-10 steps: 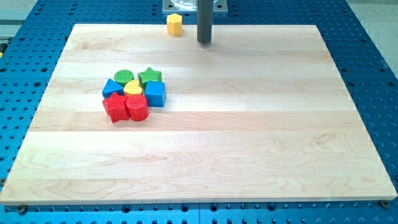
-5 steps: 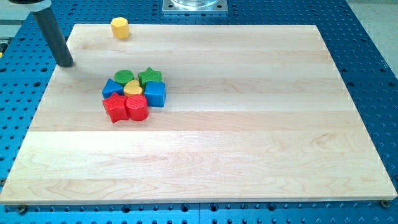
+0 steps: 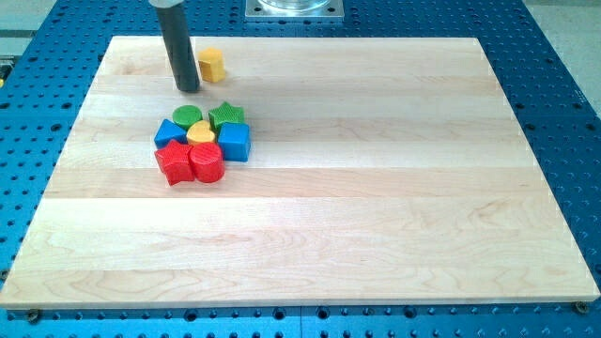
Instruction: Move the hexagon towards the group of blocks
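Observation:
The yellow hexagon (image 3: 212, 65) lies near the board's top edge, left of centre. My tip (image 3: 189, 87) stands just left of it and slightly lower, close to touching it. Below them sits the group: a green round block (image 3: 187, 115), a green star (image 3: 226, 115), a blue triangle-like block (image 3: 169, 131), a yellow heart (image 3: 201, 133), a blue cube (image 3: 234, 142), a red star-like block (image 3: 173, 163) and a red block (image 3: 207, 162). The tip is a short way above the green round block.
The wooden board (image 3: 376, 188) lies on a blue perforated table (image 3: 563, 94). A metal mount (image 3: 295, 8) sits at the view's top centre, behind the board.
The hexagon went left along the top edge, then right and down to its present spot. My tip swung from the top centre to the far left, then back beside the hexagon.

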